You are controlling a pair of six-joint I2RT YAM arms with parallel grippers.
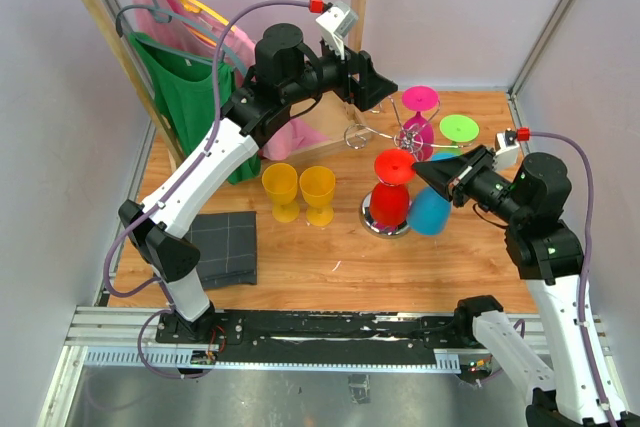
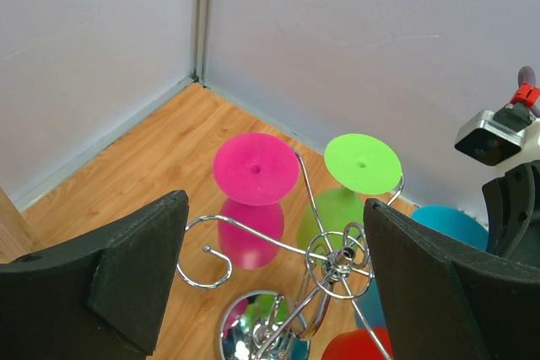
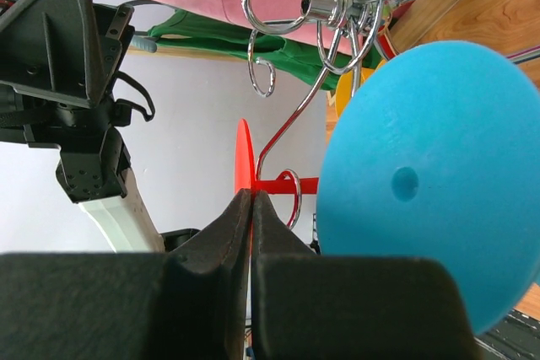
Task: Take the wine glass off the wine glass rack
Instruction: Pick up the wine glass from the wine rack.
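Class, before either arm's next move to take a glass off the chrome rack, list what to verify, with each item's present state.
1. Left gripper open: ok.
2. Left gripper over the wine glass rack, holding nothing: ok.
3. Right gripper gripping the red glass: ok; fingers shut at its foot's rim.
4. Blue glass clear of that gripper: not ok, its foot crowds it.

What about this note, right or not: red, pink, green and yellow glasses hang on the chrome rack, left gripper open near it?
The fourth hanging glass is blue, not yellow; the top external view shows it. The red glass, pink glass and green glass do hang on the chrome rack, left gripper open near it.
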